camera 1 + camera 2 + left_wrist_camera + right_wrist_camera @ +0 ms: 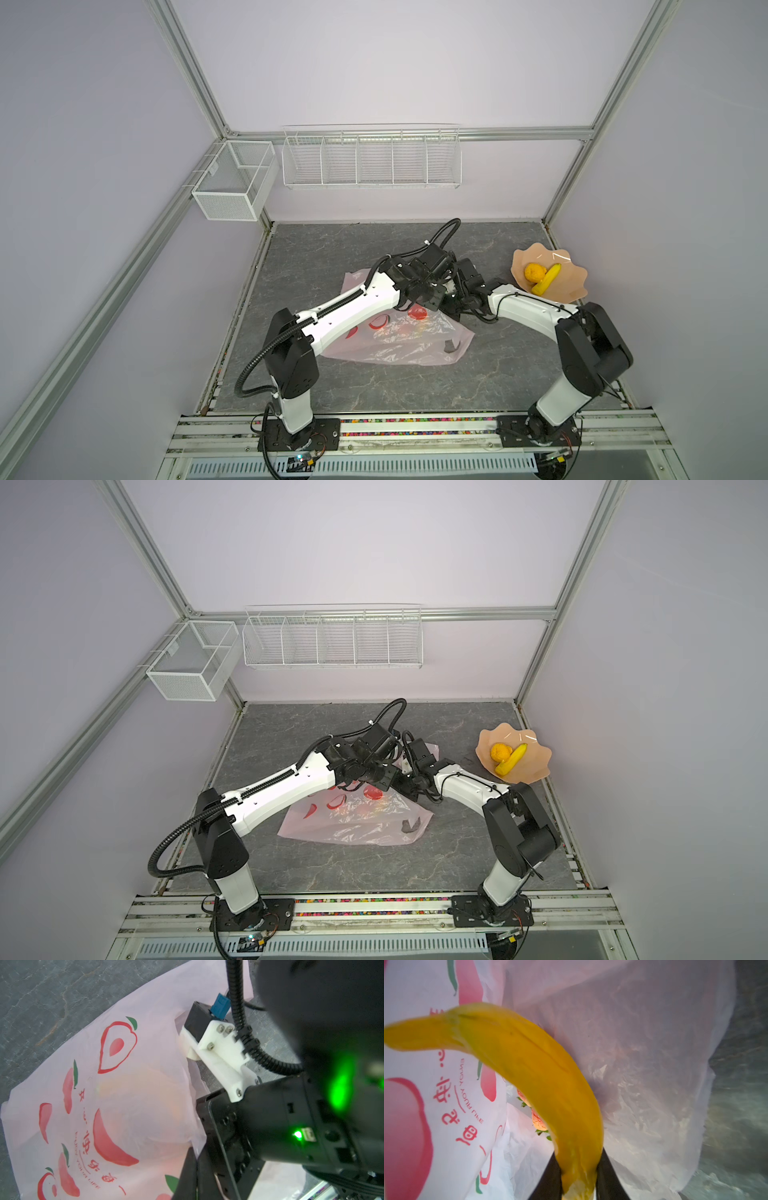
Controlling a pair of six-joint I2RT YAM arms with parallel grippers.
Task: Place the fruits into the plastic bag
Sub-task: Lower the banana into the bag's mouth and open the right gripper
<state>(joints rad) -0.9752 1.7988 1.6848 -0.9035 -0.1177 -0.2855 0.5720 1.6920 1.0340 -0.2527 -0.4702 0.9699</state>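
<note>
The plastic bag (399, 336) (357, 816) lies pale pink and crumpled mid-table, printed with red peaches. My left gripper (197, 1167) (430, 298) is shut on the bag's edge (193, 1147), holding the mouth up. My right gripper (579, 1178) (453, 301) is shut on one end of a yellow banana (529, 1076), which reaches into the bag's open mouth (633, 1043). Deeper inside lie two strawberries (538, 1121). A round orange (535, 273) (500, 753) and a second banana (548, 279) (512, 759) rest on the peach wavy plate (575, 286) (538, 766) at the right.
The two wrists crowd close together above the bag's far end; the right wrist's white camera mount (220, 1049) sits just beside my left fingers. A wire rack (372, 160) hangs on the back wall and a mesh basket (235, 180) on the left wall. The plate is near the table's right edge.
</note>
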